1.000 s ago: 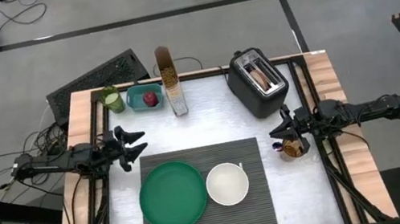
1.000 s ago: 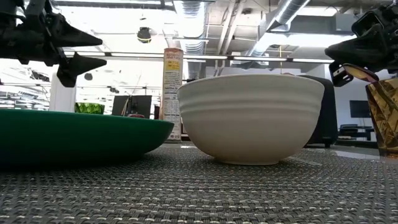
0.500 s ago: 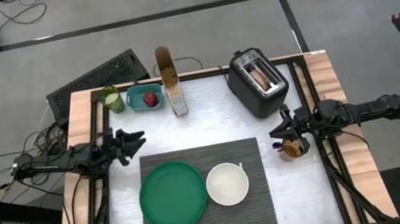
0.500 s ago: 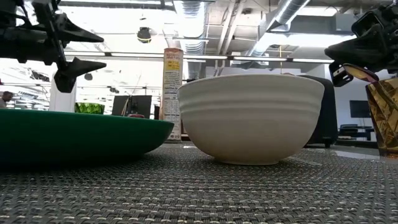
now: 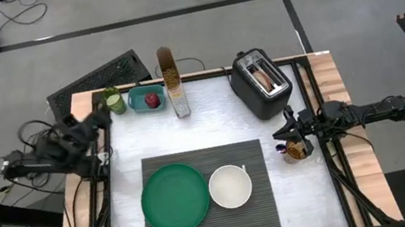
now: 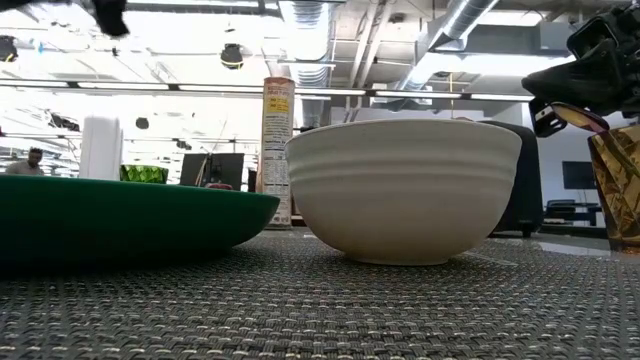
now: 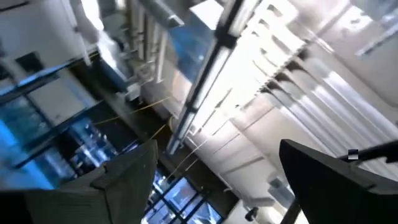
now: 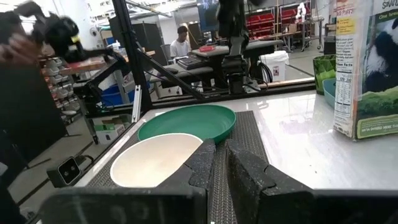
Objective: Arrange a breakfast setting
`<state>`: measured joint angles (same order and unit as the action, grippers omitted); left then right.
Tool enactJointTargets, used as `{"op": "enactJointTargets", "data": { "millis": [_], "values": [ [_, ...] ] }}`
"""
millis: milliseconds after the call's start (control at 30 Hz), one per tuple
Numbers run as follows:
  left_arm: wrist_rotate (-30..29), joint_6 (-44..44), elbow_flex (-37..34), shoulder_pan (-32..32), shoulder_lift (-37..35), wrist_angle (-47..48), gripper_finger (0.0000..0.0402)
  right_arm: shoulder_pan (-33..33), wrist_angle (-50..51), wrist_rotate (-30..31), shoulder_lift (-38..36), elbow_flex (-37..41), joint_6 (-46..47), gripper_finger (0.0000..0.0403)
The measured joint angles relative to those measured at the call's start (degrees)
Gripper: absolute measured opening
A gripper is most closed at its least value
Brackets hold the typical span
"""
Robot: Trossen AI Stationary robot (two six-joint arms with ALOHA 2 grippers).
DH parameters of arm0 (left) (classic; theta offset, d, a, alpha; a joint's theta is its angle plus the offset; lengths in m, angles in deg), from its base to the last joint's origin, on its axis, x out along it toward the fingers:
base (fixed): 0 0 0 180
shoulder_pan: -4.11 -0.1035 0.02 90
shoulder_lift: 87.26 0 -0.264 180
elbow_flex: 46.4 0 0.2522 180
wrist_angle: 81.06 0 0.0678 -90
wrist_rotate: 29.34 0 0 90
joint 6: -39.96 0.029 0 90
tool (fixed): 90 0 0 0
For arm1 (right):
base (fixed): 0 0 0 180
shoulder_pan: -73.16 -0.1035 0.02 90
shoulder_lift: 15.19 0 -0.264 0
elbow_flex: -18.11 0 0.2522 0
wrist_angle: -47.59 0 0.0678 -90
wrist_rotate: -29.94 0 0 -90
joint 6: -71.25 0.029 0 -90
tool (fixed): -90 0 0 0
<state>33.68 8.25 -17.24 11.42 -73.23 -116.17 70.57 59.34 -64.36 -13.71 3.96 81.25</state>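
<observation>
A dark grey ribbed placemat [image 5: 260, 203] lies at the table's near middle. On it stand a round green plate [image 5: 174, 198] and, to its right, a white bowl [image 5: 230, 186]. A red apple [image 5: 152, 99] rests in a teal container at the far left. A small spoon [image 5: 279, 148] sticks out of an amber glass [image 5: 298, 149] right of the mat. My left gripper [image 5: 95, 120] is raised over the table's left edge, open and holding nothing; its fingers point up at the ceiling [image 7: 217, 155]. My right gripper [image 5: 279, 134] hangs shut above the glass, level, touching nothing.
A black toaster [image 5: 260, 79] stands at the far right with something pale brown in one slot. A tall cereal box [image 5: 172, 81] and a green cup [image 5: 112, 101] stand along the far edge beside the teal container [image 5: 139, 100]. Bare tabletop lies between these and the mat.
My left gripper has drawn back from over the table toward its left edge and has risen, nearly leaving the top of the low view. It has tipped from level to pointing upward. The plate and the bowl have kept their places.
</observation>
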Motion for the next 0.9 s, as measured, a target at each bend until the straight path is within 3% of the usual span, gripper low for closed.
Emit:
{"op": "enactJointTargets", "data": {
  "millis": [200,400,567,667,767,900],
  "values": [
    [7.7,5.45,19.31,0.0,15.43,3.09,0.0344,0.0,-0.03,0.0,-0.01,0.01,0.02,0.0068],
    [4.89,5.43,38.64,-0.56,29.83,18.72,0.0349,0.0,-0.07,0.0,-0.01,0.01,0.01,0.0068],
    [5.24,16.63,50.91,-1.21,38.92,21.1,0.035,0.02,-0.09,0.0,-0.01,0.01,0.04,0.0068],
    [2.19,19.23,57.3,-1.49,43.3,22.59,0.035,0.04,-0.1,0.0,0.0,0.0,0.02,0.0068],
    [0.9,23.69,63.03,-1.53,46.52,32.64,0.035,0.04,-0.12,0.0,0.01,0.01,0.04,0.0068],
    [-9.51,25.97,69.44,-0.78,51.17,54.98,0.035,0.04,-0.14,0.0,-0.01,0.01,0.04,0.0068]
  ]
}}
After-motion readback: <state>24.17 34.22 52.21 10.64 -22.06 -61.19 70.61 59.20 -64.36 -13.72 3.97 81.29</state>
